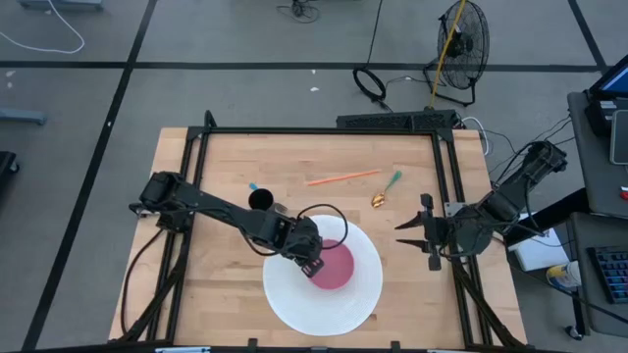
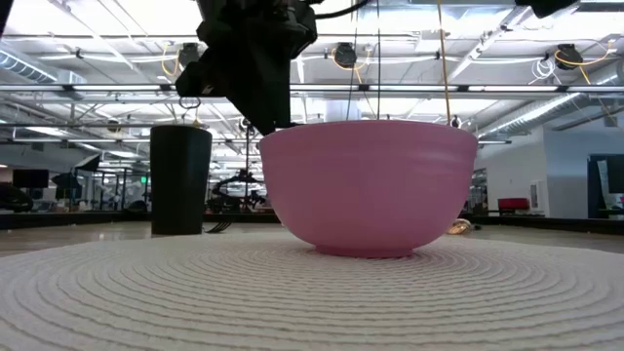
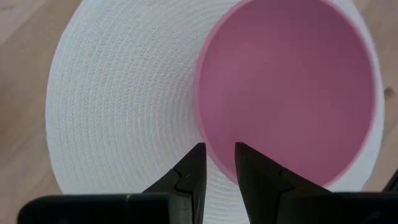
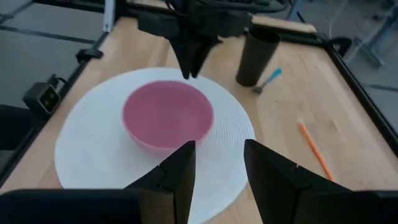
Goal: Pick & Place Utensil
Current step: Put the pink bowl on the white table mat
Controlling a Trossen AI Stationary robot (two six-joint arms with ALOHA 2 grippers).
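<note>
High view, layout: a round white woven placemat [image 1: 324, 289] lies at the 6 o'clock side of the pale wooden bench [image 1: 221, 284], with a pink round bowl [image 1: 334, 267] on it, slightly toward 12 o'clock of the mat's middle.
High view, utensils: a gold spoon with a teal handle [image 1: 385, 190] lies at 1 o'clock of the bowl, an orange stick-like utensil [image 1: 342, 177] at 12 o'clock, a black cylindrical cup [image 1: 260, 201] at 10 o'clock with a small blue-tipped utensil [image 1: 254, 186] just beside it.
High view, arms: the left pincer [image 1: 312, 263] hangs at the bowl's 9 o'clock rim; the right pincer [image 1: 414, 235] waits at 3 o'clock, off the mat.
Low view: the bowl [image 2: 369, 185] fills the middle, the cup [image 2: 180, 179] stands behind at 9 o'clock, and the left arm descends toward the bowl's rim; its tips are visible just above it.
Left wrist view: the left pincer [image 3: 217, 158] stands narrowly parted and empty over the bowl [image 3: 289, 87] rim; the bowl's visible interior is bare.
Right wrist view: the right pincer [image 4: 219, 155] is parted about halfway, empty, facing the bowl [image 4: 168, 115], the cup [image 4: 258, 57] and the orange utensil [image 4: 316, 157].
Progress: no utensil is gripped or in the bowl, so the picking and placing seem wholly ahead.
Unclear: which utensil is meant and where it goes; the blue-tipped piece is too small to identify.
</note>
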